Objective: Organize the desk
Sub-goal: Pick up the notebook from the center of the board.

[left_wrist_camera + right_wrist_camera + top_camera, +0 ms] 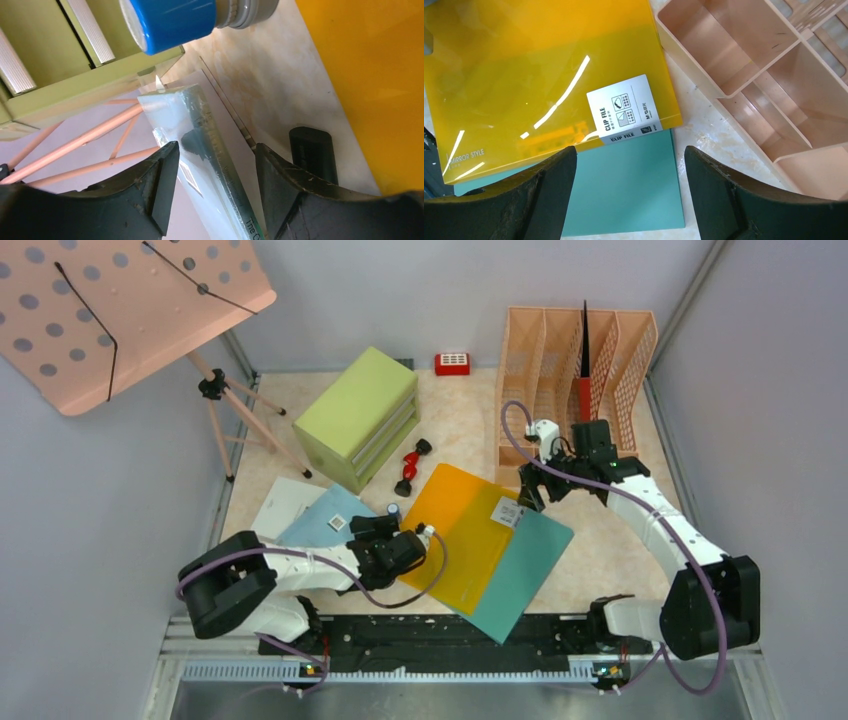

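Both parted: left end effector [215, 152], right end effector [630, 156], above beige desk [603, 552], grey walls [400, 300].

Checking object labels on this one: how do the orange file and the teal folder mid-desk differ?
The orange file lies on top; the teal folder lies under it, showing only at its right and near sides. The orange file is glossy with a white label; the teal folder looks matte and plain where visible. Both lie flat on the desk, skewed alike.
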`<state>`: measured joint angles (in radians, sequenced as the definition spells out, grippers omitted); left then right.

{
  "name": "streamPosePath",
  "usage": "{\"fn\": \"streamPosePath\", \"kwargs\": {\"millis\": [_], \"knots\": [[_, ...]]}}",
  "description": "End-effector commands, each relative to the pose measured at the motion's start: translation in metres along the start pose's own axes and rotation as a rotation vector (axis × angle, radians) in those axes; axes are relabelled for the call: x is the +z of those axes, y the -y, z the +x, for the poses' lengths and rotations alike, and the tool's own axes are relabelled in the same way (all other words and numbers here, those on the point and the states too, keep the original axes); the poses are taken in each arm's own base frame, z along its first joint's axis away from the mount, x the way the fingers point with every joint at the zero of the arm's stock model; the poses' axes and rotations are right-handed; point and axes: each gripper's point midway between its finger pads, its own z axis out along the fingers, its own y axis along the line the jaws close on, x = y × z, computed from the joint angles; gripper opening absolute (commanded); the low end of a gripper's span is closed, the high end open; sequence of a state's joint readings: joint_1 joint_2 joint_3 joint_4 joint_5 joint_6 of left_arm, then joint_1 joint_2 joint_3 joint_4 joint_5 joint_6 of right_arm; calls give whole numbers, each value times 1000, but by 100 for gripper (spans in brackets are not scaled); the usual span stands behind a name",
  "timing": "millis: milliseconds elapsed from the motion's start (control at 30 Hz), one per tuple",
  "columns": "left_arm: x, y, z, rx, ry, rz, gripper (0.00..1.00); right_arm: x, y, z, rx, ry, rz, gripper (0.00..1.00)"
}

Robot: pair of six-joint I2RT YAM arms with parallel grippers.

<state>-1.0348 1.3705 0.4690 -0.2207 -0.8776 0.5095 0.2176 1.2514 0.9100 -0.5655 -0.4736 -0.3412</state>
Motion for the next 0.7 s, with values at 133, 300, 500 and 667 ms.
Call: {"fn": "streamPosePath", "kwargs": {"millis": [133,300,500,667], "knots": [[-6,-23,-15,-42,41,-90,57,-4,4,-17,-43,50,5,78],[-10,-30,-19,-52,68,-101,46,-5,5,-19,-41,49,5,78],[-19,-50,-22,-63,86,-148,31,-6,6,-20,-45,43,10,78],[-40,-86,-32,-111,135,-185,0,-13,6,-31,-50,44,10,78]]}}
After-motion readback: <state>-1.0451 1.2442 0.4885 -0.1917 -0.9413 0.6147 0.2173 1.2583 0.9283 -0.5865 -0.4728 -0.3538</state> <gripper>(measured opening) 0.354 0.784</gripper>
